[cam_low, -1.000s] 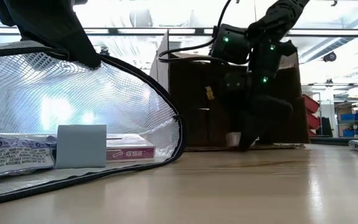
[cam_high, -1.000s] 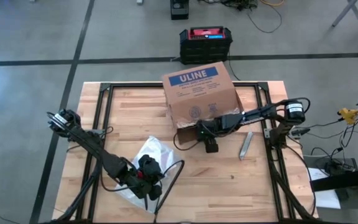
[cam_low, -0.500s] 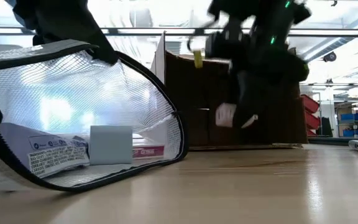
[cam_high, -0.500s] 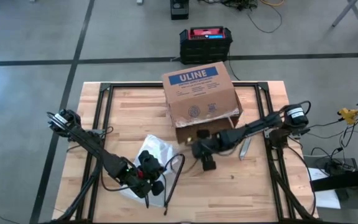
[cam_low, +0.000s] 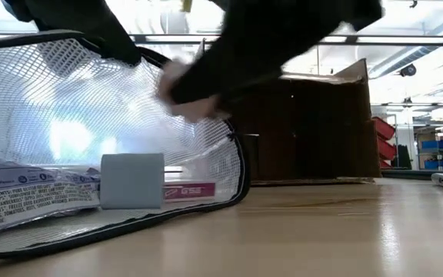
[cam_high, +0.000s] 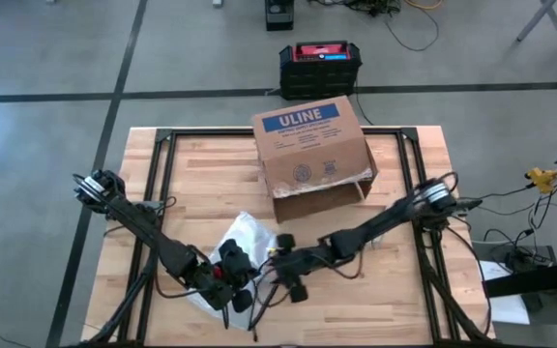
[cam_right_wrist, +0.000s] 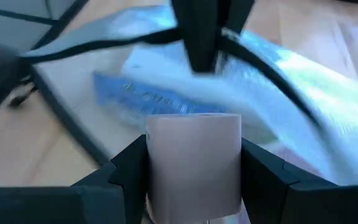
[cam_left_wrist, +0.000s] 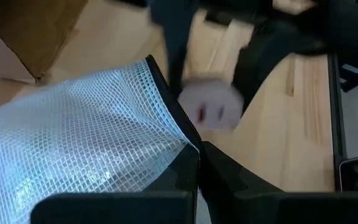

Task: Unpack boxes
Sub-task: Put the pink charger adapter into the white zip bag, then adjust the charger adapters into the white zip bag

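A pale wooden bench (cam_high: 211,193) with a black frame is seen from above, set on a grey floor (cam_high: 46,58) marked with dark lines. A black-and-red case (cam_high: 320,64) stands on the floor beyond the far edge. The brown cardboard box (cam_high: 312,155), labelled ULINE, rests at the far middle of the bench with its opening turned toward the near side. A small metal piece (cam_high: 383,228) lies on the wood, partly covered by the right arm. In the low view, shelving and a bright ceiling are visible behind the bench.

The left gripper (cam_left_wrist: 197,180) is at the near left of the bench; its jaws are closed on the black edge of a mesh bag (cam_low: 68,115), which is held open. The right gripper (cam_right_wrist: 193,180) is extended to the bag's mouth; its jaws are clamped on a small pale box (cam_right_wrist: 193,162), held just in front of the opening.

Printed packets (cam_low: 29,200) and a grey-blue block (cam_low: 132,181) are made out through the bag's open mouth. The right arm is blurred in the low view. The cardboard box's interior is in shadow; its contents cannot be determined.
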Robot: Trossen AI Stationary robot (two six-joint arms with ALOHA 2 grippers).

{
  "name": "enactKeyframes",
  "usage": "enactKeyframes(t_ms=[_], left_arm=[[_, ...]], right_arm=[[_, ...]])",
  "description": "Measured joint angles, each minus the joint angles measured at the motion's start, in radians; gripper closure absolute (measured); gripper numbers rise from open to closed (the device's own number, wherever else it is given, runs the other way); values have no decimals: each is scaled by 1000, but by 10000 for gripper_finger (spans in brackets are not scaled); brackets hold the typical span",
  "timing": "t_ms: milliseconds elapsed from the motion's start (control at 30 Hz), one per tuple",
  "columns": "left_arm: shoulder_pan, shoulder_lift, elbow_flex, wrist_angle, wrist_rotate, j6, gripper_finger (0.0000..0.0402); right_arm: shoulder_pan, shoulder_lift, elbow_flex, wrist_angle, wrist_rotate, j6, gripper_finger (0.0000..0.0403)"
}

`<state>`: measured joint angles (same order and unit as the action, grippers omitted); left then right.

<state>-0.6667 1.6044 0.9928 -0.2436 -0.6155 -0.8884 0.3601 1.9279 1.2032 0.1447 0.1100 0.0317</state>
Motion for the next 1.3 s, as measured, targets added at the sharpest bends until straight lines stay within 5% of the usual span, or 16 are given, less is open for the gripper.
enactKeyframes(t_ms=[67,267,567,733,867,1000,1300], left_arm=[[0,0,0,-1,0,11,401],[2,-1,0,-14,-9,39,402],[-1,-3,0,-92,7,34,402],[-1,-3,0,-90,7,41,401],[0,-3,0,-91,7,42,402],[-2,-3,0,-93,11,66,401],[-8,-3,0,-93,133,163,402]], right_arm=[[-5,62,60,4,38,-5,227],[-15,203,222,-6,397,-81,227],[-33,252,307,-94,414,-60,71],[-21,180,309,-208,413,-55,57],[9,106,309,-415,385,-40,76],[34,59,309,-591,234,51,109],[83,118,230,-399,114,66,291]])
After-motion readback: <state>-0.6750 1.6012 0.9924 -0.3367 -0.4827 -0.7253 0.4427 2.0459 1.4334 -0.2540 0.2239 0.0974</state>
